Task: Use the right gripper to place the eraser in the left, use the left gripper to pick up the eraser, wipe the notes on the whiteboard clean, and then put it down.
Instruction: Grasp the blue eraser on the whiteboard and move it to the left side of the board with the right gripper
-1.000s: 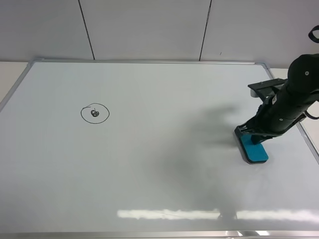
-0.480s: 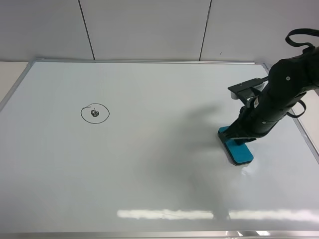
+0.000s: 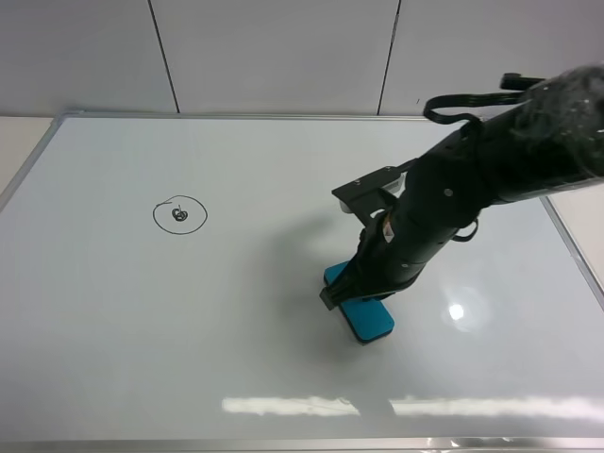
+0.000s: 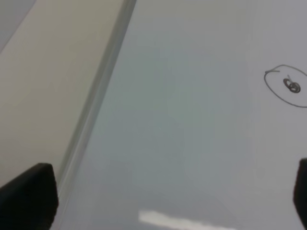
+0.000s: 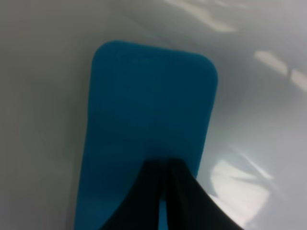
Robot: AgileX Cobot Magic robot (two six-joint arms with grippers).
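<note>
- Right gripper [image 3: 351, 291], on the bulky dark arm [image 3: 491, 170] with looping black cable: jaws closed tight together, tips set down on the top face of the eraser [image 3: 371, 319] rather than clasped round its sides.
- Same right gripper [image 5: 163, 178] in the wrist view: two dark fingers [image 5: 139, 196] meeting in a thin slit, planted on the near end of the teal eraser [image 5: 148, 105].
- Eraser: flat on the whiteboard [image 3: 189, 321], directly beneath the right gripper, its rounded far end projecting beyond the fingertips.
- Left gripper [image 4: 165, 196]: jaws spread wide, nothing between them; only two dark fingertips [image 4: 29, 196] visible at opposite edges of the wrist view, above bare whiteboard [image 4: 182, 120]; outside the high view.
- Notes [image 3: 178, 214]: black marker oval with a small scribble inside, well apart from the right gripper and eraser, towards the left arm's side.
- Notes [image 4: 289, 86] in the left wrist view: ahead of the left gripper, off to one side.
- Silver frame [image 4: 96, 105] ahead of the left gripper; beige desk [image 4: 48, 72] beyond.
</note>
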